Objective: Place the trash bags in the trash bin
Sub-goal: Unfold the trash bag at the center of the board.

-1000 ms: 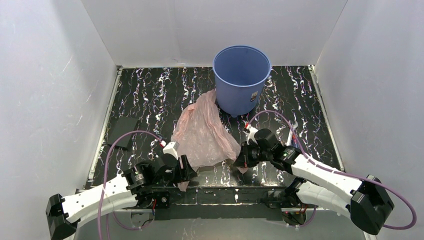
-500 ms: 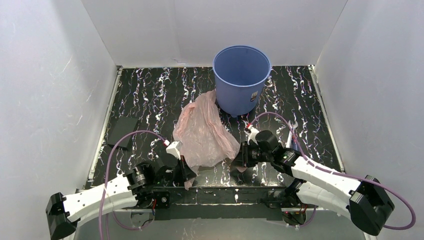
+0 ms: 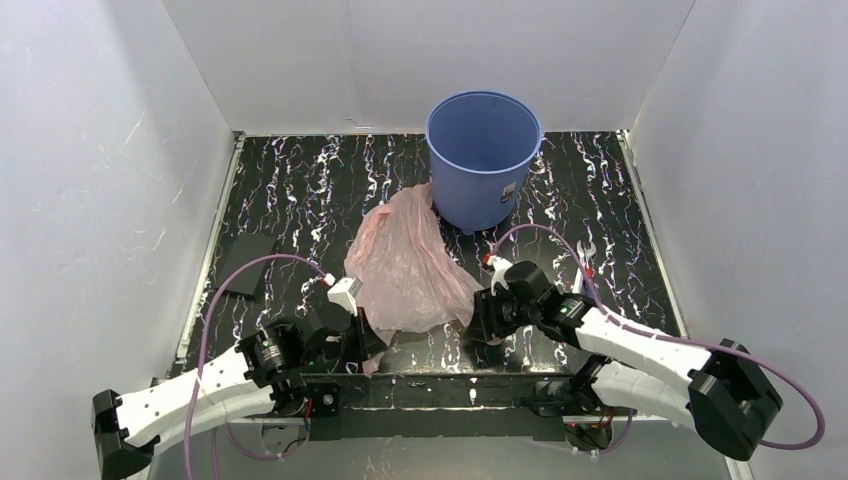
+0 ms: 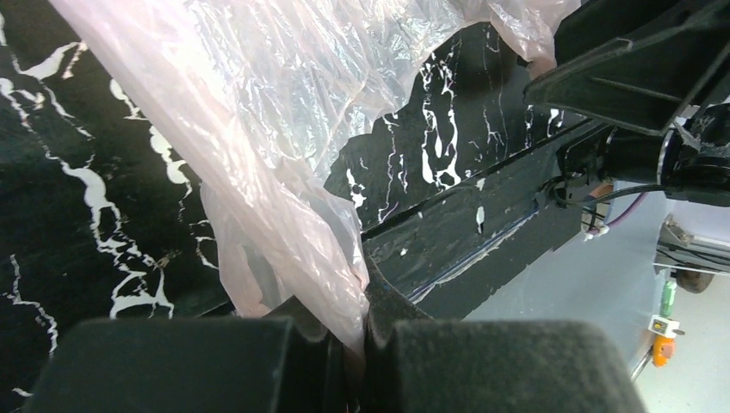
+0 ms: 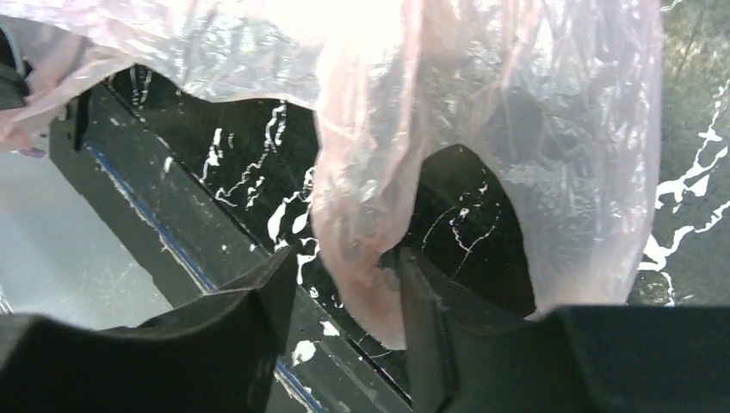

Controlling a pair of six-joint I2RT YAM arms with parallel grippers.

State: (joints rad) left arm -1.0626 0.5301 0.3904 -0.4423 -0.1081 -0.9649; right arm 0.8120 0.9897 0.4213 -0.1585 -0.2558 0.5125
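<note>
Well, the bag (image 3: 410, 265) is limp, slippery film. My left hand (image 4: 357, 334) pinches its edge; my right hand (image 5: 344, 268) is spread around a strand.

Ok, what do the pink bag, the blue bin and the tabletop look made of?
The pink bag: thin plastic film, translucent and glossy; it crinkles and the tabletop shows through. The blue bin: likely rigid moulded plastic, smooth, evenly coloured, faint sheen. The tabletop: black with white marble-like veining, slightly glossy; stone, laminate or printed sheet cannot be told.
</note>
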